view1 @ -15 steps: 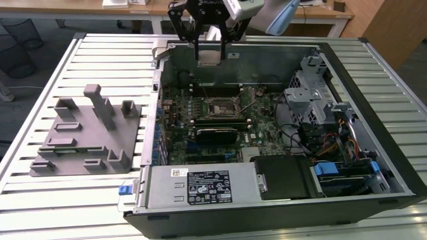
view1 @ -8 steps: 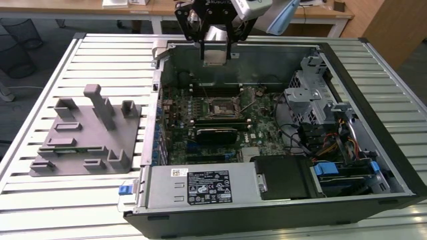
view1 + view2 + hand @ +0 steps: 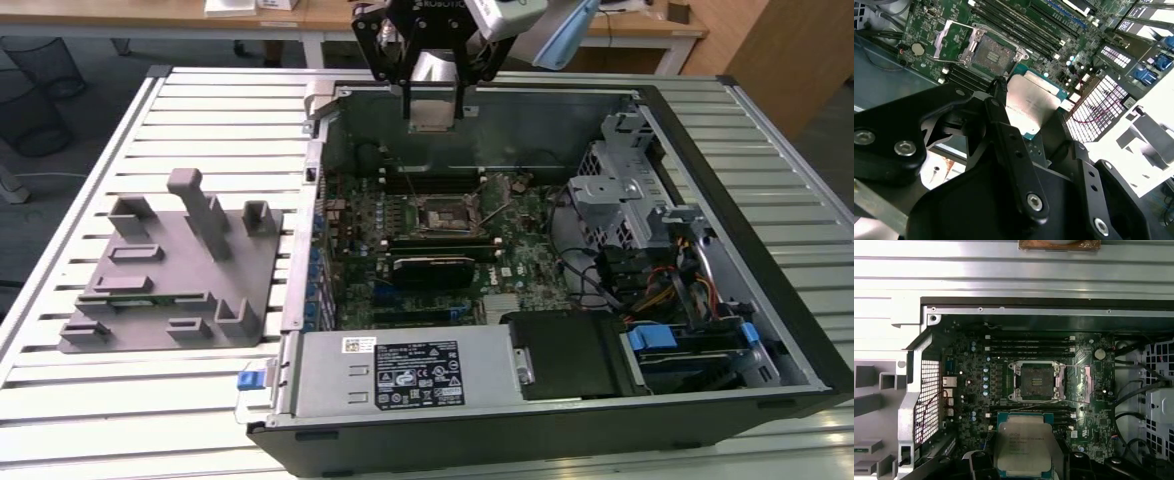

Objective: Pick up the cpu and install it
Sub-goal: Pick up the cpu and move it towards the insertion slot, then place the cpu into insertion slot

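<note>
End effector [image 3: 1029, 117]: black fingers clamped on opposite edges of the cpu [image 3: 1035, 95], silver top toward the wrist, held aloft inside the open computer case [image 3: 787, 300] and short of the empty socket [image 3: 1036, 381], whose load plate is swung open. Arm pose: wrist hanging straight down over the motherboard's far edge in the exterior view. Handling, by judgement: keep the chip level, match its orientation to the socket, and avoid sliding it across the pins.

Matte-black gripper [image 3: 1026, 107] built of angular linkage plates [image 3: 1014, 155] fastened with silver round-headed screws [image 3: 1035, 201]; white lettering [image 3: 434, 5] marks its body beneath a pale blue-grey wrist housing [image 3: 558, 30] in the exterior view.
</note>
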`<state>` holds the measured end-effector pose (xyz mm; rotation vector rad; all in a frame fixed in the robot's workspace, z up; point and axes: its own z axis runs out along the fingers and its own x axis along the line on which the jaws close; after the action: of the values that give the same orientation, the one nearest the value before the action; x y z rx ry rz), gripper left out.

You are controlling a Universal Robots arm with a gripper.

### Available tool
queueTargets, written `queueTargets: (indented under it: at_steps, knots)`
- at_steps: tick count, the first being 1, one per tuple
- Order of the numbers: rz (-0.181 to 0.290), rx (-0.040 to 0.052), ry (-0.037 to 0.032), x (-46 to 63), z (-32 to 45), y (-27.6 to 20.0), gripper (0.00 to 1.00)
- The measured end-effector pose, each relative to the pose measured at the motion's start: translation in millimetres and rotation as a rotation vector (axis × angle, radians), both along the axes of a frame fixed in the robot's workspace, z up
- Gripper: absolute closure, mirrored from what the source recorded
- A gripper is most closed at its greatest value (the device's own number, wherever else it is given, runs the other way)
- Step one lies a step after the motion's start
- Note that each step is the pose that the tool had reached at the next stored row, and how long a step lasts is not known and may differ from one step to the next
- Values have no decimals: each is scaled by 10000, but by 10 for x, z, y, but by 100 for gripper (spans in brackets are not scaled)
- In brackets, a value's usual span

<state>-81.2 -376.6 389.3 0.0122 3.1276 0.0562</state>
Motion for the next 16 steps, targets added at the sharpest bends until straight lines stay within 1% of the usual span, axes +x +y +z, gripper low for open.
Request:
queueTargets:
  at_steps: [11,13,16]
  knots:
    - [-51,1,0,1,0,0,48]
    - [-204,-6,-1,2,-1,1,48]
    - [-592,-13,-4,1,-2,2,48]
